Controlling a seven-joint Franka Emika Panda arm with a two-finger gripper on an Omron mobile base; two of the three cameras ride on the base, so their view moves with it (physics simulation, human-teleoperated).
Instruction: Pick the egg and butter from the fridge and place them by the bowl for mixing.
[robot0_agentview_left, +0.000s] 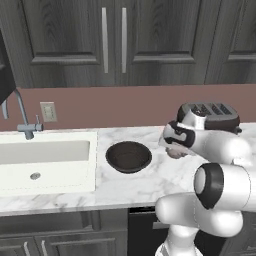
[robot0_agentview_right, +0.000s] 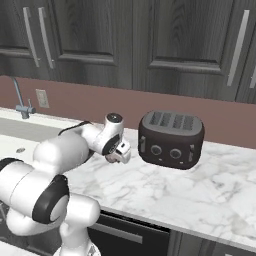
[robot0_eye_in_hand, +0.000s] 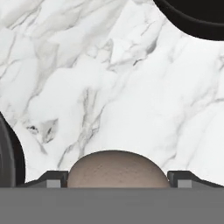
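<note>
A brownish-grey egg (robot0_eye_in_hand: 117, 168) sits between my gripper's (robot0_eye_in_hand: 117, 180) two dark fingertips (robot0_eye_in_hand: 54, 180), which press on its sides. The hand hangs low over the white marble counter (robot0_agentview_left: 150, 185), just right of the round dark bowl (robot0_agentview_left: 128, 156). From the left base the egg (robot0_agentview_left: 175, 153) peeks out under the gripper (robot0_agentview_left: 174, 150). From the right base the egg (robot0_agentview_right: 113, 159) shows below the gripper (robot0_agentview_right: 116, 156). The bowl's rim (robot0_eye_in_hand: 197, 19) cuts into the hand view's top right. The butter and the fridge are out of view.
A dark four-slot toaster (robot0_agentview_left: 209, 116) (robot0_agentview_right: 171, 138) stands on the counter right behind the hand. The white sink (robot0_agentview_left: 45, 165) with its faucet (robot0_agentview_left: 25, 125) lies left of the bowl. Dark wooden cabinets (robot0_agentview_left: 115, 40) hang above the counter.
</note>
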